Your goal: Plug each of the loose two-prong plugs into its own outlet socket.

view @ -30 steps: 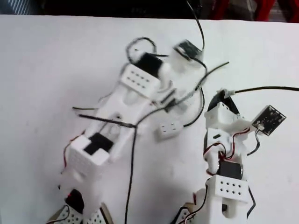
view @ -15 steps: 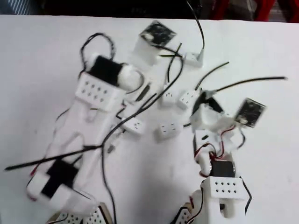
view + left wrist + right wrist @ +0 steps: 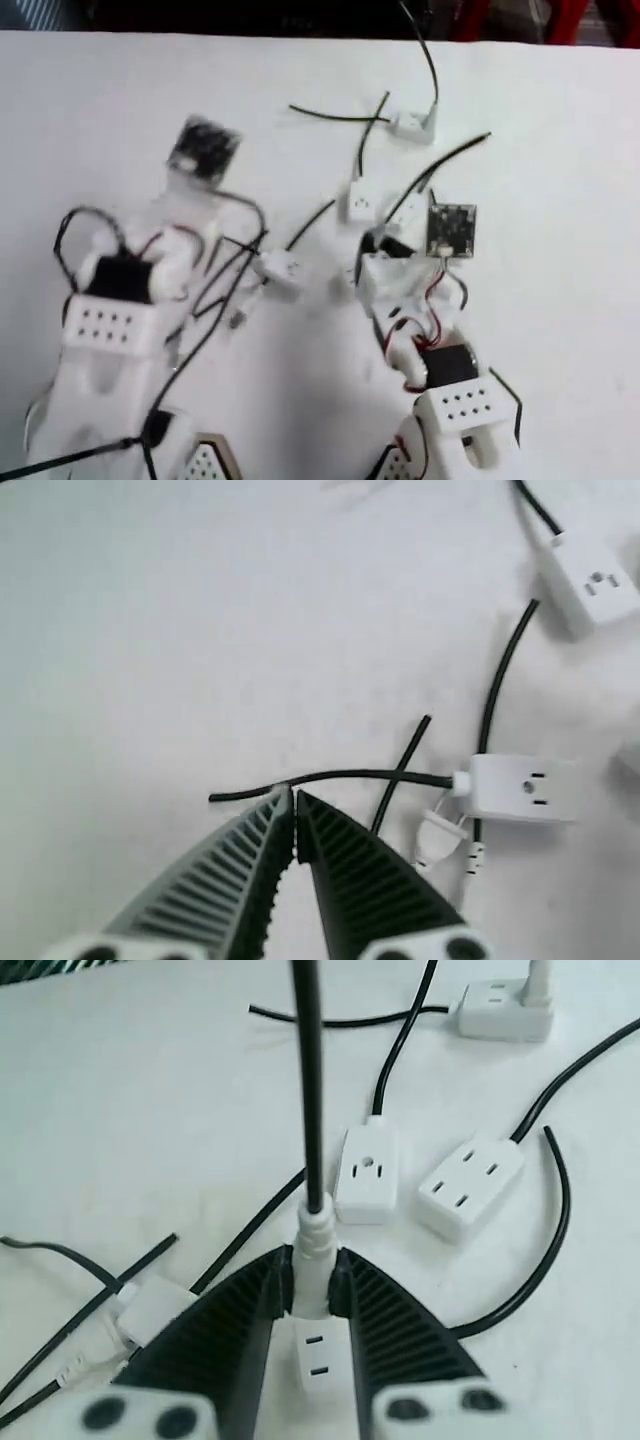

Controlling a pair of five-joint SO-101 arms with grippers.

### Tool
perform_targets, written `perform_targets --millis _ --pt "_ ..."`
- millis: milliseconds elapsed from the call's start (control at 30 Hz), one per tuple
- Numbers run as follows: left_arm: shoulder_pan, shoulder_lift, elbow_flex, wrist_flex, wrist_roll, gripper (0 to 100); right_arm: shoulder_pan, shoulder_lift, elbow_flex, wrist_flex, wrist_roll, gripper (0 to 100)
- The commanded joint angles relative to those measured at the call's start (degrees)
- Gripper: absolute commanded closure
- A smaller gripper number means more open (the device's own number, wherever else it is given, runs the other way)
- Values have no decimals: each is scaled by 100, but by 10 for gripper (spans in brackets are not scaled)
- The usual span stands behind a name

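Observation:
My right gripper [image 3: 312, 1260] is shut on a white two-prong plug [image 3: 311, 1245] whose black cable [image 3: 307, 1080] rises straight up. Directly under the plug lies a white socket block [image 3: 318, 1360], between the fingers; I cannot tell whether the prongs are in it. In the high view this gripper [image 3: 370, 248] sits at the table's middle. My left gripper [image 3: 293, 802] is shut and empty, its tips just above a black cable end [image 3: 250, 790]. Nearby lie a white socket [image 3: 520, 788] and a small loose plug [image 3: 435, 838]. The left arm [image 3: 110, 310] stands at the near left.
Ahead of the right gripper lie a grounded socket [image 3: 367, 1172] and a double socket [image 3: 468, 1186]. Farther back, a socket [image 3: 412, 125] has a plug and cable in it. Another socket [image 3: 283, 268] lies mid-table. Black cables [image 3: 330, 115] cross the middle; the far left of the table [image 3: 90, 110] is bare.
The left arm has swung back from the table's middle to the near left. The right arm has moved left toward the middle with the plug in its grip.

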Motion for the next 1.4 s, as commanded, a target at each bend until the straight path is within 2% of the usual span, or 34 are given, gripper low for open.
perform_targets --millis 0,167,333,533,933,1133,1233,1367 --pt "-620 -664 923 -519 -448 973 -75 -101 -404 242 141 982" --pt "-1077 -963 1749 -888 -677 973 -330 -101 -360 365 686 982" --pt "-1288 -1112 2558 -1371 -1301 973 -637 -101 -149 418 1029 982" --pt "-1279 -1262 3323 -1820 -1574 973 -681 -110 756 -822 1662 982" --pt "-1279 -1385 3499 -1837 -1591 973 -629 -110 958 -1077 1776 982" --pt "-1279 -1393 3534 -1837 -1952 973 -629 -101 1029 -1103 1785 982" --pt "-1279 -1393 3543 -1837 -1969 973 -629 -101 1169 -1112 2127 982" --pt "-1279 -1393 3552 -1837 -1969 973 -629 -110 1222 -1121 2171 981"
